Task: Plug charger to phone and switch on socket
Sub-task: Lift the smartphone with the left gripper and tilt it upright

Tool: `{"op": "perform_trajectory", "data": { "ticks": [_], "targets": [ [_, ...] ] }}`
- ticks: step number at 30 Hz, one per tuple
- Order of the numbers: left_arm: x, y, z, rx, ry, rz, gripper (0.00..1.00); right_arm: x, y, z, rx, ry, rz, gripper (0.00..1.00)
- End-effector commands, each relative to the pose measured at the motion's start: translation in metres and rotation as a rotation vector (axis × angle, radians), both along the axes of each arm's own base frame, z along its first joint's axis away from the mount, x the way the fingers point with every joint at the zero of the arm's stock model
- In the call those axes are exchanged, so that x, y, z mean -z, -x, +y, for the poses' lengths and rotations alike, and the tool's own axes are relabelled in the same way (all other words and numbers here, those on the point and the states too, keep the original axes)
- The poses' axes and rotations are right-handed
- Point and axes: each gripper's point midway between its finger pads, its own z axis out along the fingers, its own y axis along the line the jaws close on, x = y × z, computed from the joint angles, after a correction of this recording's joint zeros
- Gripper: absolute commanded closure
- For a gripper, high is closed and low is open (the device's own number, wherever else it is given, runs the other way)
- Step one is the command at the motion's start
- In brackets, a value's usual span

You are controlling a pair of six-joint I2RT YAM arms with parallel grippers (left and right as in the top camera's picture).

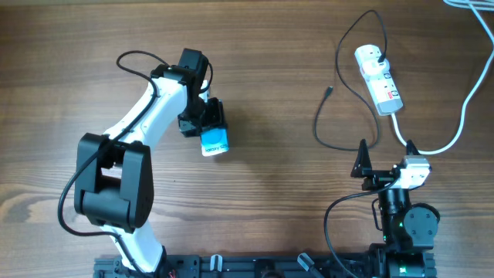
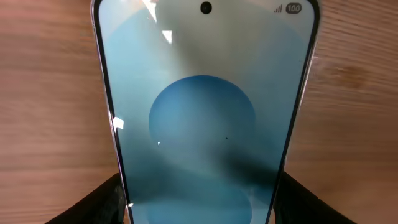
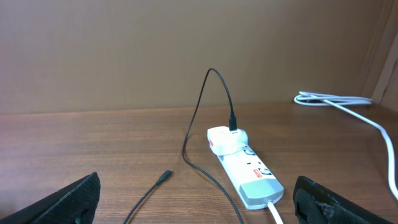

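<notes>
The wooden tabletop (image 1: 270,93) has wide open room in the middle. The socket (image 1: 380,79) lies far right with the charger (image 3: 227,140) plugged in; its plug tip (image 1: 329,91) lies free to the left. Left of centre, the left jaws grasp the phone (image 1: 214,141) by its side edges. The right jaws stand released, near right.

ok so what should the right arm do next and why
Probably ease the open right claw forward to the charger's loose plug tip and close on it. The tip lies free on the table, its white plug head sits in the power strip, and the left claw has the phone between its fingers.
</notes>
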Motion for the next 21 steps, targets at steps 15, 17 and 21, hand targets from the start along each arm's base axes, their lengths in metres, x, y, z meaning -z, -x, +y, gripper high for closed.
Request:
{"op": "perform_trajectory", "data": {
  "ticks": [15,17,21],
  "targets": [
    [-0.072,0.023,-0.095,-0.134,0.668,0.287,0.43,-0.001,0.0,0.003,-0.018,0.011,-0.006,0.0],
    [-0.082,0.024,-0.1,-0.129,0.733,0.308,0.43,-0.001,0.0,0.003,-0.018,0.011,-0.006,0.0],
    [-0.097,0.027,-0.107,-0.12,0.824,0.342,0.42,-0.001,0.0,0.003,-0.018,0.011,-0.006,0.0]
  ]
}}
